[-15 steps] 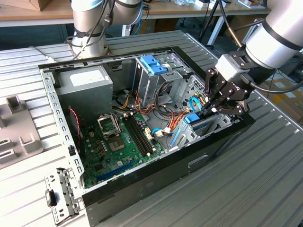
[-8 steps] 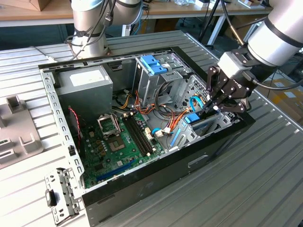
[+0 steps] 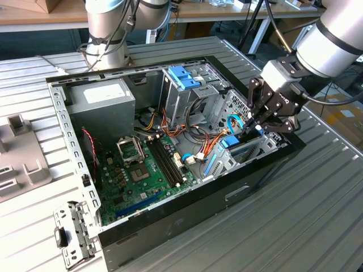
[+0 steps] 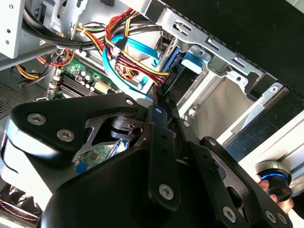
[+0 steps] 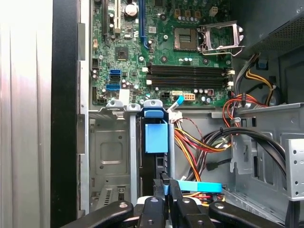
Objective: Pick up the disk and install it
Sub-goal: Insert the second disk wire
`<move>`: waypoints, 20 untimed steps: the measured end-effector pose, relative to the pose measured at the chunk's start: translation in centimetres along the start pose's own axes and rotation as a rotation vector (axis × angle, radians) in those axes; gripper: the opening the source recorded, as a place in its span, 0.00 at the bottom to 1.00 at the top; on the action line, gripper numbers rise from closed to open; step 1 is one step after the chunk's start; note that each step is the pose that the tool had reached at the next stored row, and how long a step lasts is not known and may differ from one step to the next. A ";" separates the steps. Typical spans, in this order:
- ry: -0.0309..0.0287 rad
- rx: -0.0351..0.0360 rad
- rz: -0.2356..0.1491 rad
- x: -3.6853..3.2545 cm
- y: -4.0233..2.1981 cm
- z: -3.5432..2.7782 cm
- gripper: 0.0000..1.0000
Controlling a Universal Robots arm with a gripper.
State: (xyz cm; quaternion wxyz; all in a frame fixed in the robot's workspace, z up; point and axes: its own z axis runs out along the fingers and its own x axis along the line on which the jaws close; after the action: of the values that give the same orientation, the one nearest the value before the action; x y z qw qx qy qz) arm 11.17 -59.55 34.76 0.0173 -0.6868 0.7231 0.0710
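Open computer case (image 3: 266, 170) fills the middle of the exterior view, lying on a ribbed metal table (image 3: 317, 226). Green circuit board (image 3: 136, 170) lower centre of the case; grey power box (image 3: 102, 99) upper left; tall metal cage (image 3: 184, 93) with a blue bracket upper centre. Robot arm (image 3: 334, 34) enters from the upper right corner. Gripper (image 3: 256, 126) sits right of centre, over the case's right end. In the first wrist view its fingers (image 5: 159, 187) look pressed together on the edge of the disk (image 5: 156, 137), which stands on edge with its blue rail in a narrow metal slot, centre of that frame. In the exterior view the disk (image 3: 241, 146) appears part way down into the bay at the case's right end. Bundle of red, yellow and blue wires (image 4: 130, 59) lies just beside the slot, upper centre of the second wrist view. Risks, as judged: disk tilting and jamming against the slot walls; wires snagged or pinched under it; rail not seating if pushed off-line.
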 end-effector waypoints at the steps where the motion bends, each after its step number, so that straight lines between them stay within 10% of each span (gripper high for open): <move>1: 0.0000 -0.0003 0.000 0.00 -0.01 0.00 0.16; 20: -0.0004 -0.0043 0.000 0.15 -0.10 0.83 0.18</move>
State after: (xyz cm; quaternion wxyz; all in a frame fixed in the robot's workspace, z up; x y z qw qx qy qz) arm 11.20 -59.60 33.92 0.0160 -0.6868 0.7231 0.0727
